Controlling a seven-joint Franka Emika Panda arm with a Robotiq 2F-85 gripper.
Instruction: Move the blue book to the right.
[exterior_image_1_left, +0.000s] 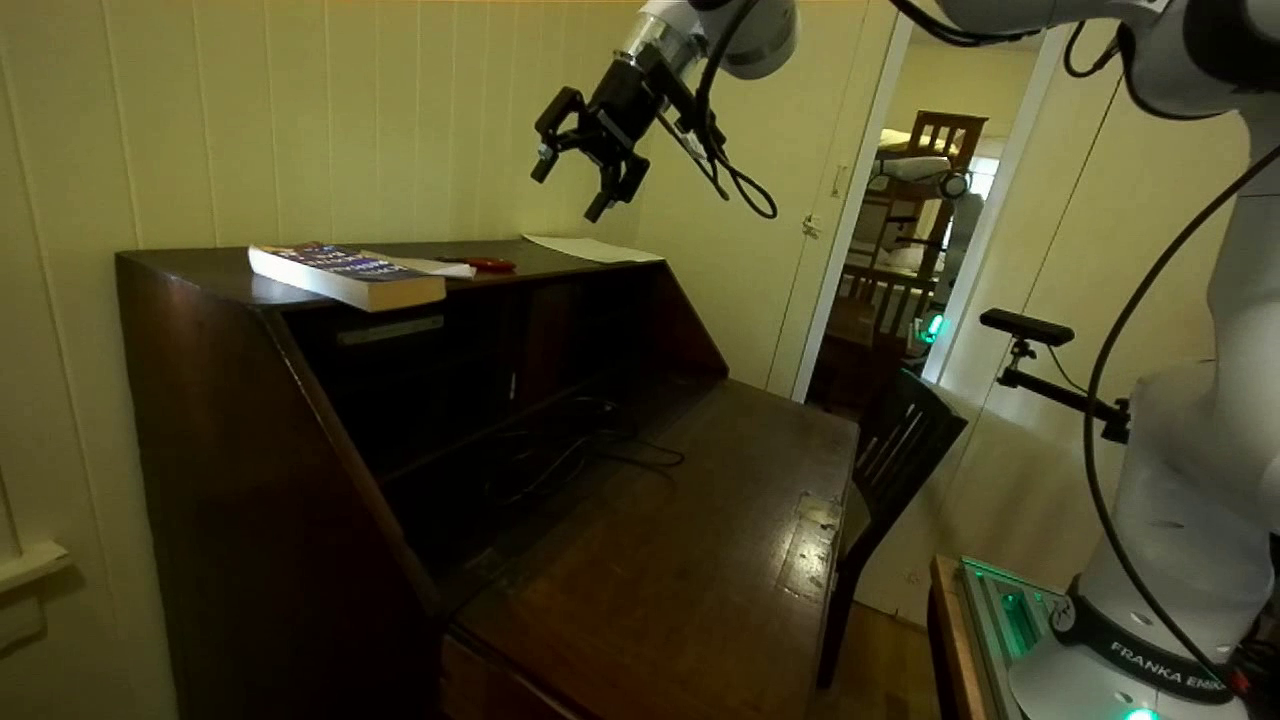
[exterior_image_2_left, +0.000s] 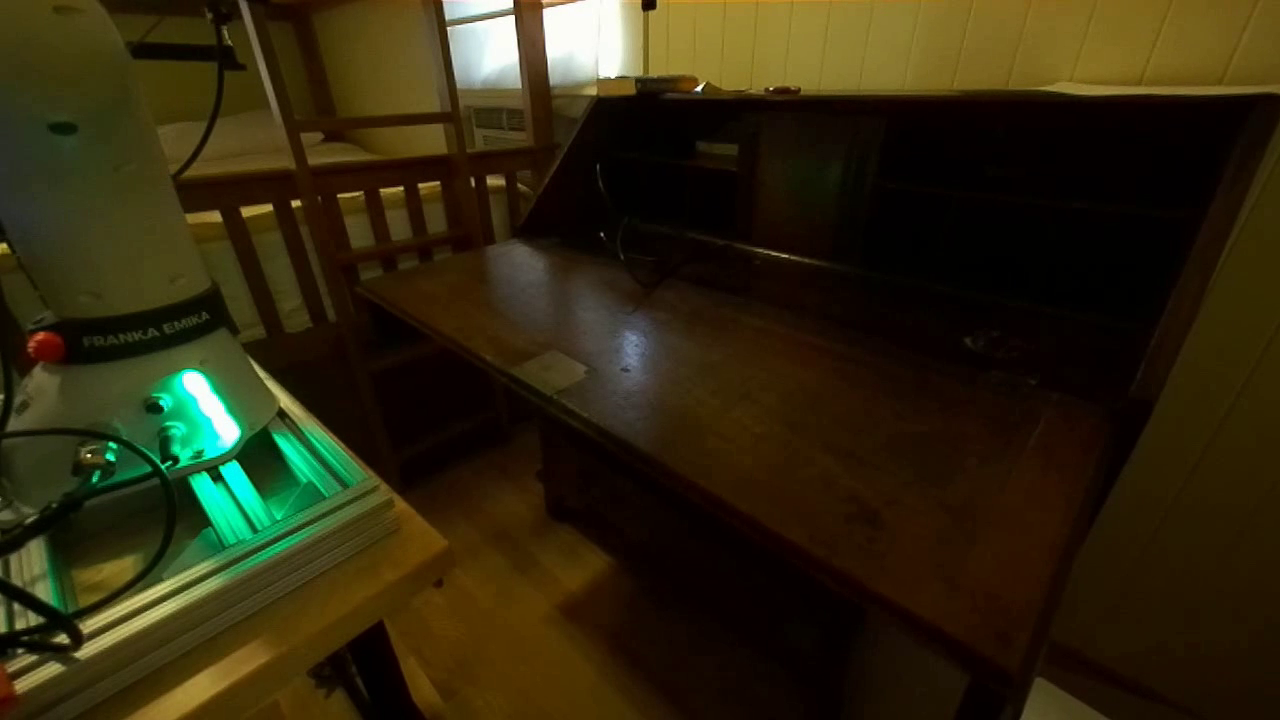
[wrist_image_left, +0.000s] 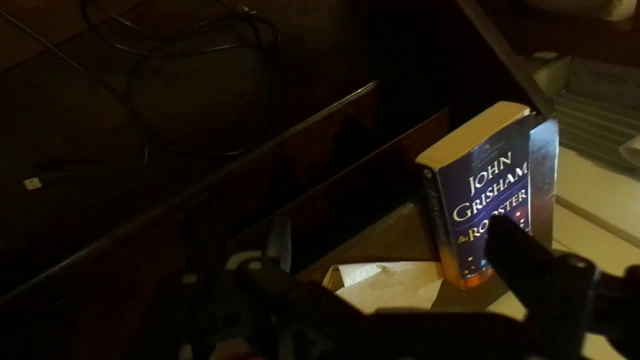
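Dark desk (exterior_image_1_left: 660, 540), the tool (exterior_image_1_left: 568, 194) above it, tilted downward, fingers (exterior_image_1_left: 599, 206) apart.

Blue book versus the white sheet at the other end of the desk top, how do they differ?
The blue book is thick, while the white sheet is thin. The blue book is boldly lettered; the white sheet shows no print I can make out. Both lie on the desk top.
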